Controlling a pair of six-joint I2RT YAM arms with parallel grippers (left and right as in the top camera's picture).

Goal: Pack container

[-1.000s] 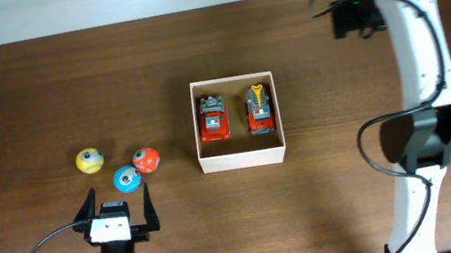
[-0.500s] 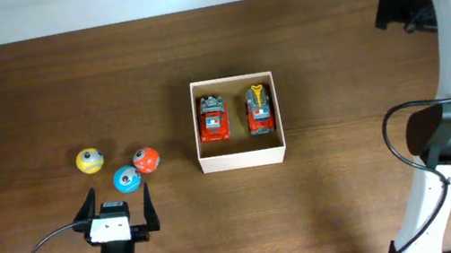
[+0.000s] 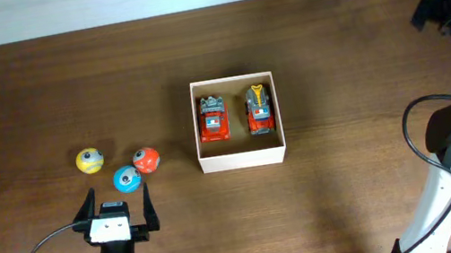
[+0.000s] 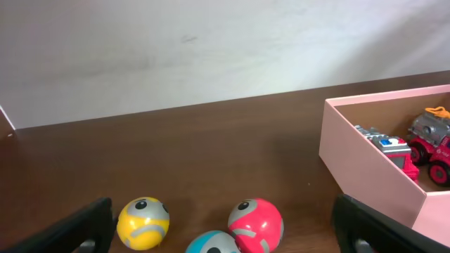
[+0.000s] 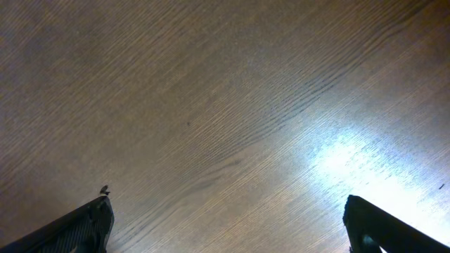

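**Q:** Container, where?
**A:** The container (image 3: 243, 161) is mid-table, upright, open top. There are two toys inside, side by side. The red truck (image 3: 213, 117) is on its 9 o'clock side and the truck with the yellow top (image 3: 260, 107) on its 3 o'clock side.

**Q:** Loose items?
**A:** Three balls lie on the table (image 3: 336, 82), at 9 o'clock of the container. The red ball (image 3: 146, 160) is nearest it and the yellow ball (image 3: 89, 160) farthest out. The blue ball (image 3: 127, 178) is just beside the red one, at its 7 o'clock. I can't tell if they touch.

**Q:** Left side?
**A:** My left gripper (image 3: 118, 202) is at 7 o'clock of the container, fingers spread wide, gripping nothing. The blue ball sits just at its 12 o'clock.

**Q:** Right side?
**A:** My right gripper (image 5: 225, 225) is out at 2 o'clock of the container, well apart from it, by the table's right edge. The wrist view shows both fingers far apart over wood grain, holding nothing.
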